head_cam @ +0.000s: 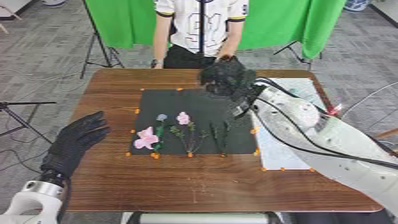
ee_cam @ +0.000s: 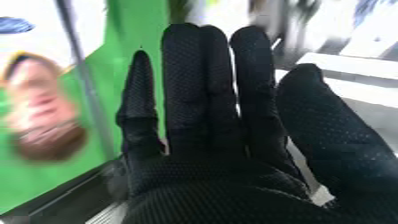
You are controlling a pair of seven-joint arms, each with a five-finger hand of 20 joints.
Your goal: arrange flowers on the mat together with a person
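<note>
Two pink blooms [head_cam: 146, 138], a bluish one [head_cam: 162, 117] and green stems [head_cam: 226, 136] on the mat [head_cam: 173, 102], near half. Right robot hand [head_cam: 226, 79] at mat's far right corner, released, fingers straight; left robot hand [head_cam: 76, 141] open by the surface's [head_cam: 178, 185] left edge. Probably taking the next flower: keep palm steady, pinch stem softly, lay it parallel, spaced.

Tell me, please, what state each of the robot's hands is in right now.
Left hand: open, fingers extended, nothing visible in it.
Right hand: open, fingers straight, nothing visible in it.
</note>
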